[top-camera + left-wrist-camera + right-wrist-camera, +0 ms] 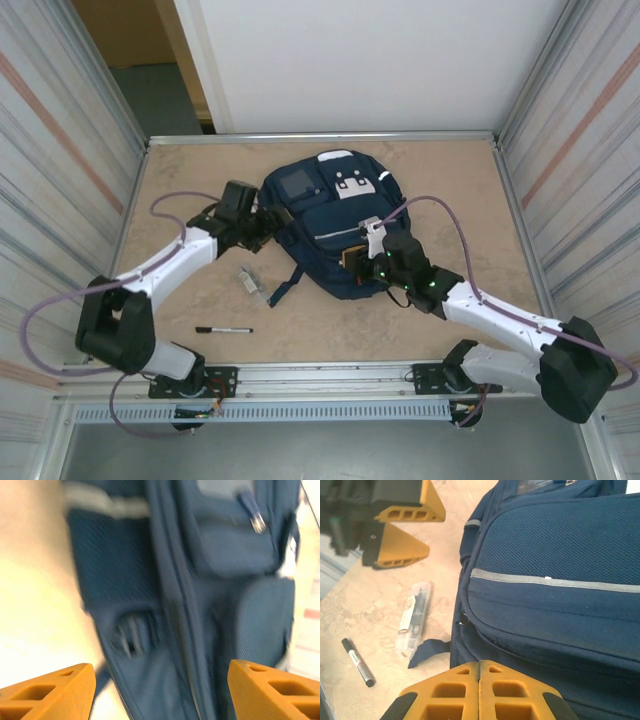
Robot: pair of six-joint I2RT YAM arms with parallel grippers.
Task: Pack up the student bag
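Note:
The student bag is a navy-blue backpack lying flat in the middle of the table, with grey reflective stripes and a white patch near its far end. My left gripper is at the bag's left side. In the left wrist view its orange fingers stand wide apart over blurred bag fabric, open with nothing between them. My right gripper hovers over the bag's near end. Its fingertips are pressed together, shut and empty, just above the front pocket.
A clear plastic case lies on the table left of the bag, beside a loose dark strap. A black marker lies nearer the front edge. Metal rails border the table.

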